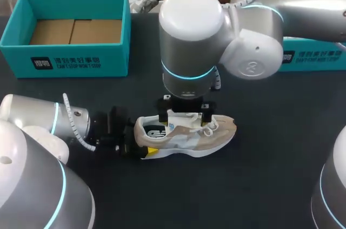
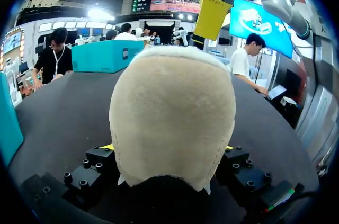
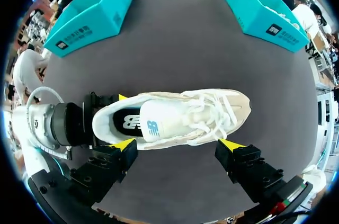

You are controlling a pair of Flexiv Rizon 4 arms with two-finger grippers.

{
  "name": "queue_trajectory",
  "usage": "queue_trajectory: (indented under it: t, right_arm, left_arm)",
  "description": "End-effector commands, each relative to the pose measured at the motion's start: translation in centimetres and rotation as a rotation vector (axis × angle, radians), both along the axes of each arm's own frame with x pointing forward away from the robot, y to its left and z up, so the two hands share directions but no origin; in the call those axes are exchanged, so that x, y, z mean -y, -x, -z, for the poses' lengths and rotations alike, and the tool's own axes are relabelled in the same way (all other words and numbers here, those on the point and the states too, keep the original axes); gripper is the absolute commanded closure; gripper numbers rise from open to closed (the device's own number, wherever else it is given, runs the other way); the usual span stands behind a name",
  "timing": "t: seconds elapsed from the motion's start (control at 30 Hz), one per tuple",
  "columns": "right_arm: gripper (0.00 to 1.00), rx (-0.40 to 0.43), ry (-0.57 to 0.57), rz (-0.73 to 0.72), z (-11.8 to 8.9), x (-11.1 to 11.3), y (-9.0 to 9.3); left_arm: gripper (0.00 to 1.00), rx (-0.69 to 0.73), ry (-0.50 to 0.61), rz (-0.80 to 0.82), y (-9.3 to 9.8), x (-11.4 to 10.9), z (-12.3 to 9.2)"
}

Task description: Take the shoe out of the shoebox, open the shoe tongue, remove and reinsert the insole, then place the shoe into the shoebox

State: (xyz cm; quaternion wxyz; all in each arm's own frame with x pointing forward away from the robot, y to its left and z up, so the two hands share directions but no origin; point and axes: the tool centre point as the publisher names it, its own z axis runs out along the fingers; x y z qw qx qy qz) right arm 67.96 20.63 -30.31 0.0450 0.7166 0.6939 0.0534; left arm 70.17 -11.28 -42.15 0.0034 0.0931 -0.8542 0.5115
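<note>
Your shoe [image 1: 189,137] stands on its sole in the middle of the bench [image 1: 270,175]. It is out of the shoebox. Its heel points to the left edge and its toe points to the right edge. The laces are on top, near the toe end.

Your left jaws come in low from the left edge and have hold of the shoe's heel. They are open just as wide as the heel. In the left wrist view the soft, pale heel [image 2: 172,118] fills the space between the two fingers and touches both sides. Two yellow tips show by the heel, down near the sole.

Your right jaws hang over the shoe from above. They are open very wide and hold nothing. In the right wrist view the shoe [image 3: 175,121] lies ahead of the two yellow tips [image 3: 123,144]. One tip is near the heel end and the other is near the toe end. You cannot tell if either tip touches the shoe.

The shoebox [image 1: 70,58] sits open at the far left corner, with its brown bottom showing. It is well apart from the shoe. A second teal box [image 1: 313,58] sits by the far edge on the right, partly hidden behind your right arm [image 1: 216,34].
</note>
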Motion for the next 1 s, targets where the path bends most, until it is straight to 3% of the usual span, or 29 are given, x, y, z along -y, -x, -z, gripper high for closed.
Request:
queue_trajectory:
  t: [0.03, 0.27, 0.57, 1.0]
  right_arm:
    - [0.0, 0.0, 0.226, 0.396, 0.6, -4.0, 0.2]
    - [0.0, -0.016, 0.217, 0.393, 1.0, -4.1, 0.1]
    - [0.0, 0.045, 0.29, 0.477, 1.1, -3.6, -1.0]
    - [0.0, 0.027, 0.356, 0.546, 4.1, -3.0, -1.8]
  left_arm:
    - [1.0, -0.001, -0.004, -0.002, 0.2, -0.1, 0.9]
    - [1.0, -0.001, -0.004, -0.002, 0.2, -0.1, 0.9]
    - [1.0, -0.001, -0.004, -0.002, 0.2, -0.1, 0.9]
    - [1.0, -0.001, -0.004, -0.002, 0.2, -0.1, 0.9]
